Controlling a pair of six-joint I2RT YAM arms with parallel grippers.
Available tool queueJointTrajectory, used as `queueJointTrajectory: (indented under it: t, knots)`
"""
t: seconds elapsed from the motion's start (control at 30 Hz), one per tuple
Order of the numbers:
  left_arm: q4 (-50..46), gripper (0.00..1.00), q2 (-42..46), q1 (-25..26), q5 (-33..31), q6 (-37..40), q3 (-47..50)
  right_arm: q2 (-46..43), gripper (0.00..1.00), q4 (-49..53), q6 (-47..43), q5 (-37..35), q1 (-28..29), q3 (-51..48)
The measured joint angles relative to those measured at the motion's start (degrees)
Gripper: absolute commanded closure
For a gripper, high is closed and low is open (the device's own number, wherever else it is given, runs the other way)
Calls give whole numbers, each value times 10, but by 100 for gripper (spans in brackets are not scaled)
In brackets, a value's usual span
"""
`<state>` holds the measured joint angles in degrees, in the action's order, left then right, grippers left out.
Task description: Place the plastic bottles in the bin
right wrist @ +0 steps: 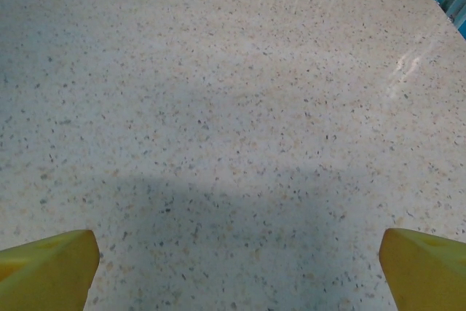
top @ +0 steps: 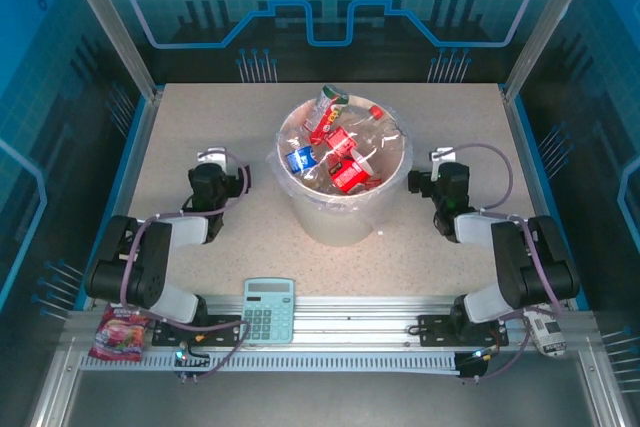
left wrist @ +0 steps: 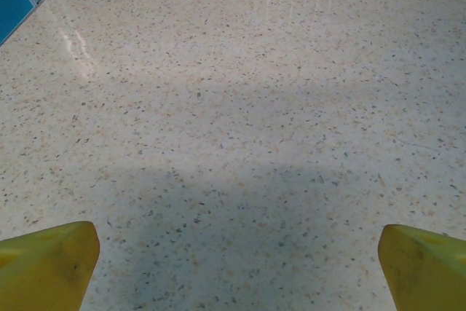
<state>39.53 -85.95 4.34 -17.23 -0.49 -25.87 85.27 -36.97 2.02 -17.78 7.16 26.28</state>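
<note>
1. Left gripper (top: 220, 158) hangs low over the left half of the tabletop (top: 190, 117), jaws spread wide and holding nothing. In its wrist view the yellow fingertips (left wrist: 51, 264) sit at the bottom corners, with bare speckled surface between them.
2. Pale blue calculator (top: 269, 309) lies at the near edge, a little left of centre and partly on the metal rail (top: 350, 322) (well apart from both grippers).
3. Cream-white bin (top: 340, 217) stands upright mid-tabletop with a clear liner folded over its rim. It is to the right of the left gripper, near it but not touching.
4. Plastic bottles (top: 345, 147) lie heaped inside the bin (mostly red labels and caps, one blue label), and one neck pokes above the far rim.
5. Right gripper (top: 440, 159) hangs over the right half of the tabletop, also wide open and empty. Its wrist view shows the yellow fingertips (right wrist: 426, 271) over bare surface. The bin and its bottles sit to its left, near but apart.
</note>
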Motion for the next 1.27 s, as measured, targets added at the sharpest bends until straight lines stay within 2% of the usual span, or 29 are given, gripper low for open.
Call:
queueJointTrajectory:
  t: [0.07,0.13,0.33,1.27]
  knots:
    - [56,1,-12,-16,17,0,25,3,0,-45,-5,4,-1,-29]
    - [71,1,-23,-27,32,0,42,22,0,-108,-10,4,-1,-57]
    - [100,1,-26,-28,54,0,46,31,0,-135,-10,4,-1,-63]
    - [114,1,-26,-28,58,0,46,31,0,-146,-10,9,-5,-59]
